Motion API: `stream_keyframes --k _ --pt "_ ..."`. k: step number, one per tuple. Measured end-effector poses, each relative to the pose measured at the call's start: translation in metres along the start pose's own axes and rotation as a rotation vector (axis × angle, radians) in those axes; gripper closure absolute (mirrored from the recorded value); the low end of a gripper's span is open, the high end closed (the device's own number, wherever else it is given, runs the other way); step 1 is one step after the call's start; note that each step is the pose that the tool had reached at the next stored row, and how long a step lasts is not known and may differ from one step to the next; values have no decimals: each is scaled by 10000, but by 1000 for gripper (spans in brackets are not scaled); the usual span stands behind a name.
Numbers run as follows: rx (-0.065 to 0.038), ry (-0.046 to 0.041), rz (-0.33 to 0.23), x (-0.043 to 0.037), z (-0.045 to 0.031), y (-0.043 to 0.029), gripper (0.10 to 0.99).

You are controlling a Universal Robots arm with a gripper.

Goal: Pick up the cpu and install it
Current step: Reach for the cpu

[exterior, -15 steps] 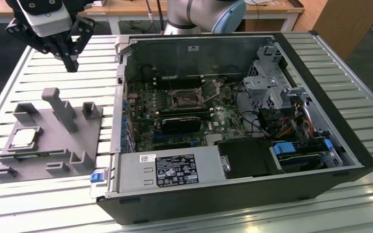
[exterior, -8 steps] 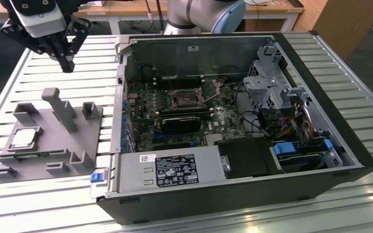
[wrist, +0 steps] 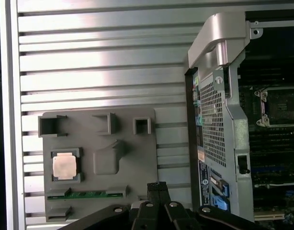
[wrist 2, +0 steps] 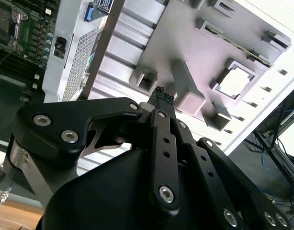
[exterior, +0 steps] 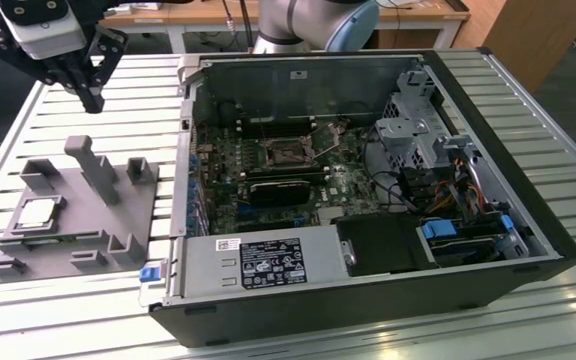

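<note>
Hand (exterior: pixel 91 103) hangs in the air off the grey tray (exterior: pixel 138 217), well apart from it and touching nothing. Its fingers are closed tip to tip and hold nothing; the closed tips also show in both wrist views (wrist 2: pixel 162 94) (wrist: pixel 157 186). The arm above the hand is cut off at the exterior view's edge.

The cpu (exterior: pixel 36 214) lies flat in a square pocket of the tray, silvery top up, seen in both wrist views too (wrist 2: pixel 234 82) (wrist: pixel 64 166). A green strip (wrist: pixel 84 194) sits in a tray slot just beside the cpu, half sunk and hard to make out.

The open computer case (exterior: pixel 368 289) lies beside the tray on the slatted surface (exterior: pixel 88 319). The socket (exterior: pixel 286 154) inside is dark, but its metal frame can be made out. The hand's black body blocks part of the tray in the second wrist view.
</note>
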State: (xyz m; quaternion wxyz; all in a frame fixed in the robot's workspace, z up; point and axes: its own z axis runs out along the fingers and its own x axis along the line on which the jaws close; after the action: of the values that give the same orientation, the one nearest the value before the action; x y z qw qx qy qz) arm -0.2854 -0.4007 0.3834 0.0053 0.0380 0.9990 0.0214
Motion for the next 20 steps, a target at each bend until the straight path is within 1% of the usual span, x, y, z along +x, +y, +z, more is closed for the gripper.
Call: stream_keyframes --k 3,20 --pt "1 16 1 40 3 -3 980" --pt "12 158 7 199 22 -16 980"
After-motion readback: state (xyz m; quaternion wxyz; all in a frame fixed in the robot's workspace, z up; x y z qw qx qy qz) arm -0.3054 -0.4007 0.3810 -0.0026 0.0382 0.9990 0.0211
